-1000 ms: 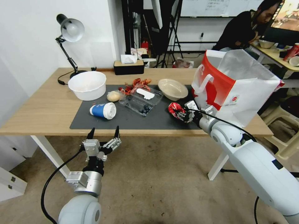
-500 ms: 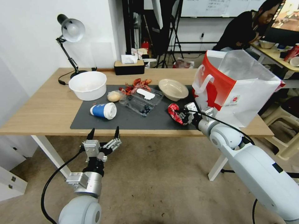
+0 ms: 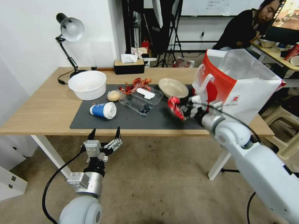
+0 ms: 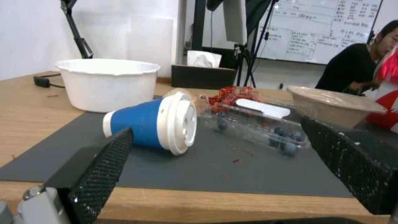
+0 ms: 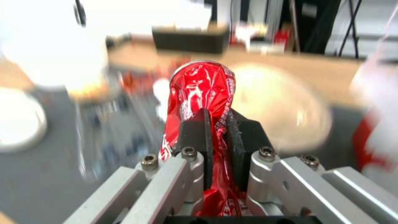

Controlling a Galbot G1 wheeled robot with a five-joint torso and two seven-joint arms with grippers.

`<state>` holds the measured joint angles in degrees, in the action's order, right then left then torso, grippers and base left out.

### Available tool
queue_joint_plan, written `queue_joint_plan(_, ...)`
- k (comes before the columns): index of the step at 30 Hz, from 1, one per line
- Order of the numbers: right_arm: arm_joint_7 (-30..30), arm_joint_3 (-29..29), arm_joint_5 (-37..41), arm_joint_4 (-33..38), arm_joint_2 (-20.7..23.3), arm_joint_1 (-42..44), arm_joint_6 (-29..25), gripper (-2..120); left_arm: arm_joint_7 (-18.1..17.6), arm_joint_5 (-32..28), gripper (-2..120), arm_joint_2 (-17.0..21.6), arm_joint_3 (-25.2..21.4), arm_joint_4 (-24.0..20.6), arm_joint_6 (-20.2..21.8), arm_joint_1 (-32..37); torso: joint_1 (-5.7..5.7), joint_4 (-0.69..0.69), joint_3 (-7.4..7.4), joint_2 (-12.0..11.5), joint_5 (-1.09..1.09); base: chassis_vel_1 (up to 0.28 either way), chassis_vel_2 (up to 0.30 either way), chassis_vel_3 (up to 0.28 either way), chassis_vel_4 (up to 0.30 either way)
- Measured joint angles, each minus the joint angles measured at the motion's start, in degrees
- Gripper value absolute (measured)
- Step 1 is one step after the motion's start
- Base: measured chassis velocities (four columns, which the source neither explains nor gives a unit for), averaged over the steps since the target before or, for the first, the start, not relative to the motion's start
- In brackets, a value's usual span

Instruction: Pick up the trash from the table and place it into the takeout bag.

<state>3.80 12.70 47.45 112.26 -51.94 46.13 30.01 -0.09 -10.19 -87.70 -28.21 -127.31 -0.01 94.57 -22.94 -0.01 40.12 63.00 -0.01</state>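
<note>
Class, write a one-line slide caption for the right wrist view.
Right gripper shut on the crumpled red wrapper, held above the table's dark mat.

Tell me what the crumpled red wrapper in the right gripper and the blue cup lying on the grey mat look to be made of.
Crumpled red wrapper: likely thin glossy plastic or foil film, since it shines with sharp creases while pinched in the right gripper. Blue cup with white lid: seemingly matte paper wall; its white lid looks like smooth moulded plastic with a raised rim. The left gripper hangs open before the table's edge.
</note>
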Motion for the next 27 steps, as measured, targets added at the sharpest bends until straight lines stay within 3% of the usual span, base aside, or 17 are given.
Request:
queue_joint_plan(6,-0.08,4.67,6.21,2.76,0.62,-2.22,-4.70,7,0.02,0.20,100,-0.09,0.11,0.09,0.01,-0.02,0.00,0.01,-0.01,0.01,0.02,0.000,0.000,0.000,0.000)
queue_joint_plan(11,4.26,9.03,9.26,3.69,1.86,-8.06,-6.21,7,0.04,0.26,100,-0.09,0.08,0.10,0.01,0.11,0.02,0.01,-0.02,0.03,0.01,0.000,0.000,0.000,0.000)
queue_joint_plan(14,11.89,10.46,8.64,1.98,3.31,-12.82,-3.04,7,0.05,0.30,100,-0.23,0.09,0.08,0.00,0.20,0.02,0.02,-0.02,0.03,0.01,0.000,0.000,0.000,0.000)
queue_joint_plan(15,11.89,10.46,8.64,1.98,3.31,-12.82,-3.04,7,0.05,0.30,100,-0.23,0.09,0.08,0.00,0.20,0.02,0.02,-0.02,0.03,0.01,0.000,0.000,0.000,0.000)
queue_joint_plan(18,20.03,11.45,5.47,-0.30,5.08,-15.33,4.88,7,0.09,0.37,100,-0.38,0.12,0.04,-0.16,0.31,0.02,0.00,-0.02,0.03,0.02,0.000,0.000,0.000,0.000)
queue_joint_plan(20,20.42,11.53,5.23,-0.42,5.17,-15.39,5.61,7,0.09,0.37,100,-0.39,0.12,0.04,-0.17,0.31,0.02,0.00,-0.02,0.03,0.03,0.000,0.000,0.000,0.000)
queue_joint_plan(22,22.66,12.13,3.41,-1.29,5.41,-15.23,10.43,7,0.11,0.37,100,-0.42,0.11,0.03,-0.20,0.31,0.01,0.00,-0.02,0.03,0.03,0.000,0.000,0.000,0.000)
queue_joint_plan(27,23.29,12.52,2.67,-1.48,5.03,-14.24,12.21,25,0.13,0.38,100,-0.35,0.04,-0.06,-0.20,0.32,0.02,0.02,-0.02,0.03,0.02,0.000,0.000,0.000,0.000)
